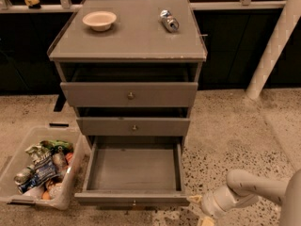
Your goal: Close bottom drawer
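At the foot of the grey desk (136, 41), the bottom drawer (134, 171) stands pulled far out over the speckled floor (230, 126). Its plain grey box is bare inside, and its slim front, with a tiny round knob at centre, lies nearest the camera. Above it, the middle drawer (134, 126) and the taller top drawer (129, 94) sit pushed in, though each shows a dark gap above its front.

Low at the right, the gripper (200, 210) hangs just beside the right end of the bottom drawer's front, close to it but not clearly touching. Its jaws are spread apart with nothing between them, one pale tip near the drawer's corner and the other lower, at the edge of view. The white arm (254, 187) reaches in from the lower right corner.

On the desk top rest a shallow cream bowl (99, 20) at the left rear and a crushed can (169, 20) lying on its side at the right rear, well apart. Left of the drawer, a clear plastic bin (75, 173) on the floor holds packets and cans.
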`<action>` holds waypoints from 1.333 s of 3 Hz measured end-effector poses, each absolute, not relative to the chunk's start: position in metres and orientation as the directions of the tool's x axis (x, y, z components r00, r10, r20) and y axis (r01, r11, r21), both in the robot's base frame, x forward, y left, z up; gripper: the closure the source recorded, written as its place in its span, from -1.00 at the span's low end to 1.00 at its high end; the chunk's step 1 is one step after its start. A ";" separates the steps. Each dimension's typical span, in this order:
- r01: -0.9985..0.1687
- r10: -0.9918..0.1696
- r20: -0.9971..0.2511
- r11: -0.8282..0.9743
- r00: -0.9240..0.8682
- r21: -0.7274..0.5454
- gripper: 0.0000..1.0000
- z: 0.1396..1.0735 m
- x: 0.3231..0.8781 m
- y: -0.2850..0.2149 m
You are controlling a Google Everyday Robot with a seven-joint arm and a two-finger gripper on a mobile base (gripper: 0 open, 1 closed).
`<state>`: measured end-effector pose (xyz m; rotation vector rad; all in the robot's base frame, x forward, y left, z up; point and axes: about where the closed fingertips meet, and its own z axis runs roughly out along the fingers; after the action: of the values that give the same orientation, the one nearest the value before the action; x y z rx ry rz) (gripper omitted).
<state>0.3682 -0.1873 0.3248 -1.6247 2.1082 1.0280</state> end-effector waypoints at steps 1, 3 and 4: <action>-0.933 -0.693 -0.654 0.072 -0.302 0.354 -1.00 0.317 0.406 -0.190; -0.923 -0.677 -0.658 0.087 -0.330 0.375 -1.00 0.295 0.410 -0.199; -0.880 -0.707 -0.570 0.163 -0.420 0.446 -1.00 0.243 0.383 -0.209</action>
<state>0.3826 -0.2088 0.2426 -1.5416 2.2090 1.1019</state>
